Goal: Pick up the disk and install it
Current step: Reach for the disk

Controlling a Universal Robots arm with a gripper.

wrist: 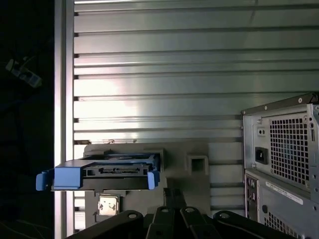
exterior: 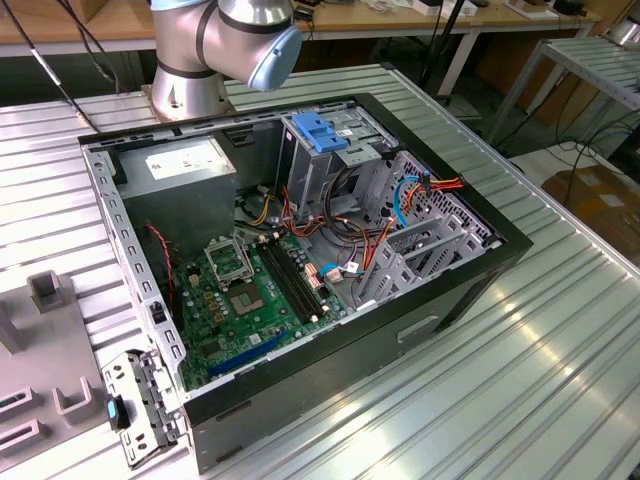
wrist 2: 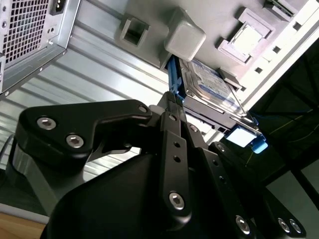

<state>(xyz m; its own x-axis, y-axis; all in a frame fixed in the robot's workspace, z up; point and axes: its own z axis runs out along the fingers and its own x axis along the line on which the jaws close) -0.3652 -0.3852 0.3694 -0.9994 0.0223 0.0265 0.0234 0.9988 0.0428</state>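
Starting at the exterior view's left: the grey fixture plate point(exterior: 60, 350) sits near the table's edge, with a few raised blocks on it. Next over is the open computer case point(exterior: 480, 260), which takes up the middle of the ribbed metal table point(exterior: 560, 330). The power supply point(exterior: 185, 165) is in the far corner, the motherboard point(exterior: 250, 300) lies flat on the floor of the case, and the drive cage point(exterior: 330, 170) has a blue bracket point(exterior: 318, 130) on top. There's not much free space inside, with cables running across the gap between cage and board. The arm point(exterior: 225, 40) stands behind the case. Toward the exterior view's right the table is bare, so plenty of room there.

The disk point(wrist: 107, 172) is outside the case, upright on the fixture plate with a blue rail on each side. It's close to the table's edge, with dark floor just beyond. In the second wrist view one end is up against a grey block point(wrist 2: 184, 35).

The gripper point(wrist: 174, 194) is just beside the disk, its tip right at one blue rail. It's closed, but not actually clamping that rail.
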